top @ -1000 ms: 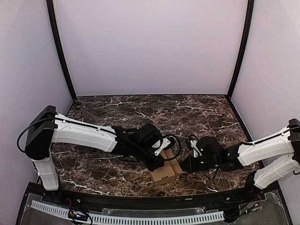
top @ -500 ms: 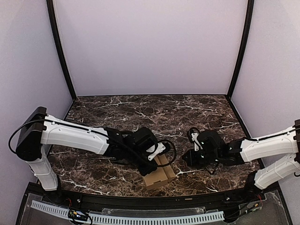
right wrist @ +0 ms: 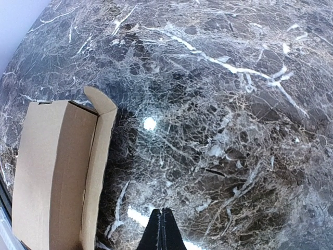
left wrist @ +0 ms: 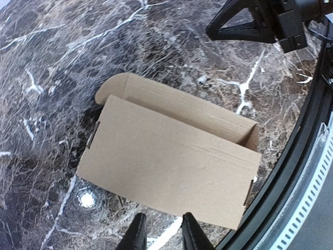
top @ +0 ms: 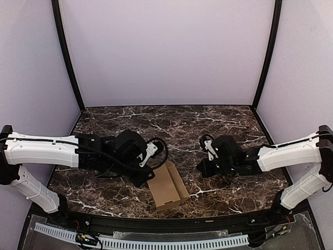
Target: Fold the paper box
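Paper box (top: 167,185) lies on the tabletop (top: 208,125) just ahead of the left claw (left wrist: 163,223), not touching it, and off to the left of the right claw (right wrist: 162,219). It already stands as a long, narrow carton, so most of the folding looks done. One rounded end flap sticks out untucked, and a long gap shows along one side; closing these seems to be what is left. The left claw is slightly parted and empty; the right is pressed closed on nothing.
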Available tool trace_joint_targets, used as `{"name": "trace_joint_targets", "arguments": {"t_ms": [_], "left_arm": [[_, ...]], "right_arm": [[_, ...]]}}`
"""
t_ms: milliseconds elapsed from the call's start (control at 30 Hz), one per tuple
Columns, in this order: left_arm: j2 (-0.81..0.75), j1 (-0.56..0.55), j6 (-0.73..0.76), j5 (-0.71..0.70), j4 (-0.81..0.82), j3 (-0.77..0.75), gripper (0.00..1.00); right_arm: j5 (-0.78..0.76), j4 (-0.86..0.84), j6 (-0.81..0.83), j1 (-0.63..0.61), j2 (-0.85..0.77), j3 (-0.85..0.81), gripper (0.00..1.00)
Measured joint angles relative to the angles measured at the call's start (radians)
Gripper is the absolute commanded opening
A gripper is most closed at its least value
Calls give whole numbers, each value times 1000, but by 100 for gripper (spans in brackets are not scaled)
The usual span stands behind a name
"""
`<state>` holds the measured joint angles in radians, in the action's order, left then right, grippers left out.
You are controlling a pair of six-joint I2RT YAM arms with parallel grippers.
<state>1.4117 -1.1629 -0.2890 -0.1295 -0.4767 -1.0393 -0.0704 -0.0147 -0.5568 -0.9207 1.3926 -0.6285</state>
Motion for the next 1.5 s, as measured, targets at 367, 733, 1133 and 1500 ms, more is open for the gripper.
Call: {"name": "trace_joint_targets", "arguments": {"t_ms": [367,733,1133,1500], "left_arm": [[39,85,-301,-16,-5,184,1],[221,111,-342,101,135,178,1],[495,186,-110,153,193,-131,1],[770,188,139,278,183,-525,1]], "right_arm": [[74,-9,98,59,150,-157,0],[108,-6,121,62,163,-166,0],[89,46,109,63,-38,-5,0],[10,169,-48,63,-371,230,0]]}}
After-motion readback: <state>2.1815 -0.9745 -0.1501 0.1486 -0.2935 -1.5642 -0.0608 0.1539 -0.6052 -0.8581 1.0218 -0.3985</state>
